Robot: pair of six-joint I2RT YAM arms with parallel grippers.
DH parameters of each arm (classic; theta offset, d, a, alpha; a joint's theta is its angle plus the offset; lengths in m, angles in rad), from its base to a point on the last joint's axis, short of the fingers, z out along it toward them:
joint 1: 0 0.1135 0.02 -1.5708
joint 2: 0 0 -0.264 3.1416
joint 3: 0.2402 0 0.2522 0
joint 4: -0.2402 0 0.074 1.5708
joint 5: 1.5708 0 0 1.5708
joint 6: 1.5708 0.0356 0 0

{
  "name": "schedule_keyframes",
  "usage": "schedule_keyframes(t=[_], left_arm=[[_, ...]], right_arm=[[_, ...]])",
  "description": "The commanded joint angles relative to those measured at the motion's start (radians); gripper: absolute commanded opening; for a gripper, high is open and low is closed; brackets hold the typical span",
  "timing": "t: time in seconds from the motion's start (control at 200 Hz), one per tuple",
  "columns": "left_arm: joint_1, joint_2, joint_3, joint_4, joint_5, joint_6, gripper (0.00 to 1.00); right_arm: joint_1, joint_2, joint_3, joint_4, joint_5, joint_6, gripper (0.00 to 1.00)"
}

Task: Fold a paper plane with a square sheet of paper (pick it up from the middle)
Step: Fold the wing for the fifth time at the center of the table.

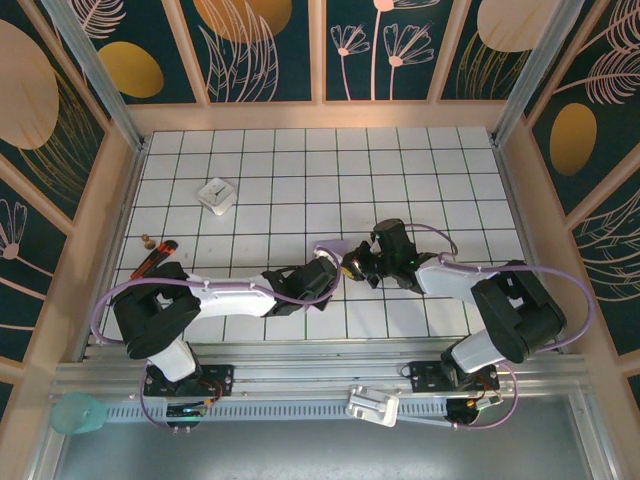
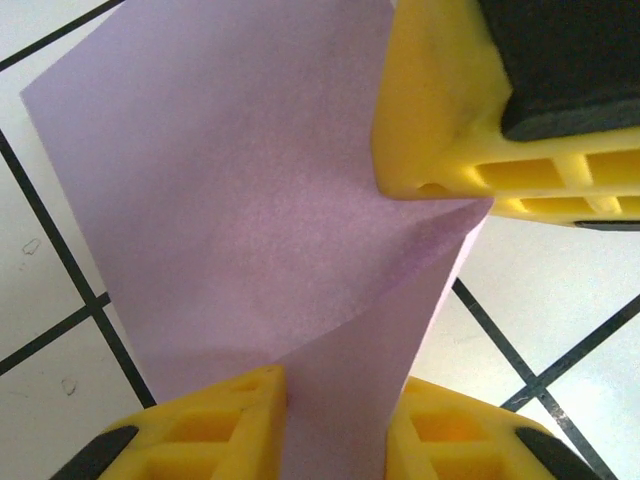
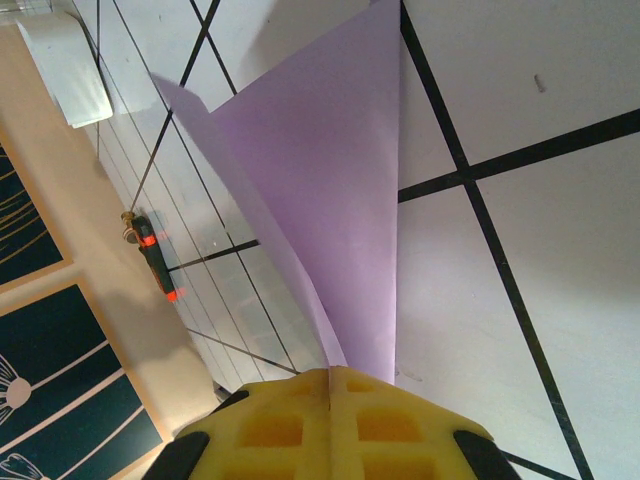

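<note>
The lavender-purple sheet of paper (image 1: 330,249) is lifted and bent between the two grippers at the table's middle. My right gripper (image 3: 330,375) is shut on one corner of the sheet (image 3: 330,180), which fans out from the seam of its yellow fingers. In the left wrist view those same yellow fingers (image 2: 440,120) pinch the sheet (image 2: 250,200) at the upper right. My left gripper (image 2: 337,385) is open. A flap of the paper runs through the wide gap between its fingers. In the top view the left gripper (image 1: 335,268) and right gripper (image 1: 352,265) almost touch.
A small white block with a dark mark (image 1: 216,195) lies at the back left. An orange-and-black tool (image 1: 155,260) lies by the left wall and is seen again as the tool (image 3: 155,260). A teal cup (image 1: 80,412) and a white clip (image 1: 372,405) sit on the near rail.
</note>
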Motion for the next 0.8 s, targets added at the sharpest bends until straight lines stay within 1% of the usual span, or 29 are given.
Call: schedule_keyframes(t=[0.0, 0.175, 0.285, 0.495, 0.575, 0.646, 0.701, 0.796], left_arm=[[-0.003, 0.015, 0.019, -0.03, -0.034, 0.014, 0.24], [-0.003, 0.011, 0.015, -0.027, -0.029, 0.015, 0.2], [-0.003, 0.006, 0.005, -0.016, -0.028, 0.011, 0.16], [-0.001, -0.007, -0.017, 0.026, 0.019, 0.007, 0.07], [0.0, -0.018, -0.031, 0.052, 0.046, 0.005, 0.03], [0.005, -0.03, -0.048, 0.082, 0.077, 0.001, 0.0], [0.012, -0.041, -0.065, 0.109, 0.109, -0.007, 0.0], [0.03, -0.06, -0.104, 0.164, 0.172, -0.027, 0.0]], right_arm=[[0.009, -0.008, 0.008, 0.009, -0.001, 0.006, 0.0], [0.009, -0.005, 0.009, 0.005, 0.001, 0.004, 0.0], [0.009, -0.006, 0.01, 0.004, 0.001, 0.003, 0.0], [0.005, -0.017, 0.013, -0.009, 0.012, -0.008, 0.01], [0.0, -0.028, 0.012, -0.018, 0.018, -0.017, 0.05], [-0.008, -0.045, 0.014, -0.035, 0.03, -0.034, 0.11], [-0.018, -0.064, 0.017, -0.055, 0.041, -0.053, 0.16], [-0.034, -0.109, 0.019, -0.095, 0.063, -0.091, 0.22]])
